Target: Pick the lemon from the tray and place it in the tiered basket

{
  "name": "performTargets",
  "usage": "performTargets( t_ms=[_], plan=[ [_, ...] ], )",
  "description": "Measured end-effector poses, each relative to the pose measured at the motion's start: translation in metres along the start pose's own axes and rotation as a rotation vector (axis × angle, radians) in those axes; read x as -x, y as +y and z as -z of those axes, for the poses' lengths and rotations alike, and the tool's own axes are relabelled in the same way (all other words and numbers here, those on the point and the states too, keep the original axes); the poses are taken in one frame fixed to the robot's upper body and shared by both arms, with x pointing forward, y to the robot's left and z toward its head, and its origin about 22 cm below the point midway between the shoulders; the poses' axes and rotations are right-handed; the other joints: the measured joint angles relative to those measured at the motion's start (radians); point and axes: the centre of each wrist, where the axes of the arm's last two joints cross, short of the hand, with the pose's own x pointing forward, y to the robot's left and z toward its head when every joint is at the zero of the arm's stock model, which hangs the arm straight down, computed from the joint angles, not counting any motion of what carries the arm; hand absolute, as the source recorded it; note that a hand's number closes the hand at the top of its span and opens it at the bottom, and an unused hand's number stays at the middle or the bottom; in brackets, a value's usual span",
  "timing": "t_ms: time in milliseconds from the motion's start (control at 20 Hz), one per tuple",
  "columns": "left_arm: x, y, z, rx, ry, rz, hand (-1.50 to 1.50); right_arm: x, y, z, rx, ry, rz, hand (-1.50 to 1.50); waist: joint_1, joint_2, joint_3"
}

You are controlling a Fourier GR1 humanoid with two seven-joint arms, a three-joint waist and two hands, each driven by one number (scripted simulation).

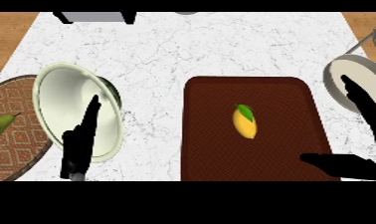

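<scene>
A yellow lemon (245,123) with a green leaf lies near the middle of the dark brown tray (213,153). My right hand (348,165) is at the tray's lower right corner, open, with its thumb over the tray and fingers stretching up past the right edge; it is apart from the lemon. The tiered basket (352,66) shows at the right edge as a round grey-rimmed bowl with a thin metal post. My left hand (78,149) rests open at lower left, fingers pointing up over a pale bowl.
A large pale green bowl (66,98) sits at the left, overlapping a round woven mat (18,138) that holds a green pear (6,121). A grey appliance (95,17) stands at the counter's far edge. White marble counter lies between bowl and tray.
</scene>
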Motion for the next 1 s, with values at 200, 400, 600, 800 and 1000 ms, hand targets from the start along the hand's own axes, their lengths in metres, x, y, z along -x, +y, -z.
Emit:
performTargets(
  t_ms=[200, 400, 600, 800, 1000],
  plan=[
    [-0.002, -0.005, -0.002, 0.003, 0.002, -0.003, 0.00, -0.027, 0.004, -0.011, -0.012, 0.066, -0.182, -1.50, 0.003, 0.000, 0.000],
    [-0.005, -0.010, -0.001, 0.009, 0.008, -0.005, 0.00, -0.055, 0.028, -0.011, 0.008, 0.102, -0.270, -1.50, 0.011, 0.003, 0.002],
    [-0.004, -0.010, 0.001, 0.009, 0.019, -0.004, 0.00, -0.066, 0.059, -0.010, 0.015, 0.102, -0.333, -1.50, 0.008, 0.003, 0.004],
    [0.000, -0.004, 0.001, 0.019, 0.007, -0.011, 0.00, -0.074, 0.083, -0.001, 0.010, 0.103, -0.402, -1.50, 0.007, 0.002, 0.006],
    [0.000, -0.005, 0.001, 0.019, 0.006, -0.003, 0.00, -0.072, 0.106, 0.005, -0.024, 0.142, -0.483, -1.50, 0.006, 0.002, 0.006]
  ],
)
